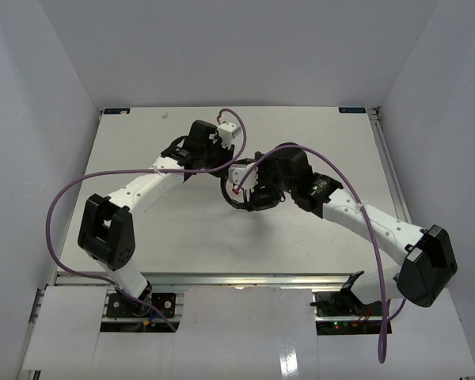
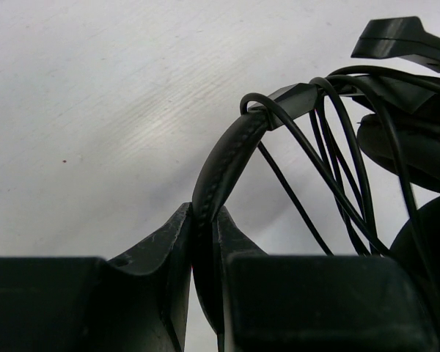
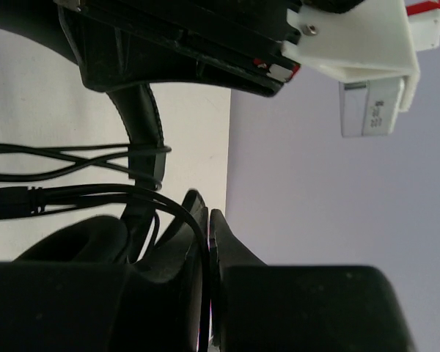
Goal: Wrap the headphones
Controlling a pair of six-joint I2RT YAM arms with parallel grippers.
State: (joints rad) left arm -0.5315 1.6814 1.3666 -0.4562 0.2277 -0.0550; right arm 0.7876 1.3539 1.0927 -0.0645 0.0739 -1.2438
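Risks shedding the wound cord (image 2: 308,156) loops through any slip at the right gripper (image 3: 209,220), pinched shut on the strand, or any twist at the left gripper (image 2: 205,220), clamped tight on the padded headband (image 2: 227,150), with the headphones (image 1: 249,198) mid-table (image 1: 317,134) between both arms.

headphones (image 1: 245,206) above table (image 1: 317,134) centre | left tool (image 2: 204,213) on headband (image 2: 224,158) | cord (image 2: 356,220) over headband

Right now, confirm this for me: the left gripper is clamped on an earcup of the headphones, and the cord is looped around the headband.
Wrong grip spot: the left gripper is clamped on the headband, as the left wrist view shows. The cord is indeed looped around the headband.
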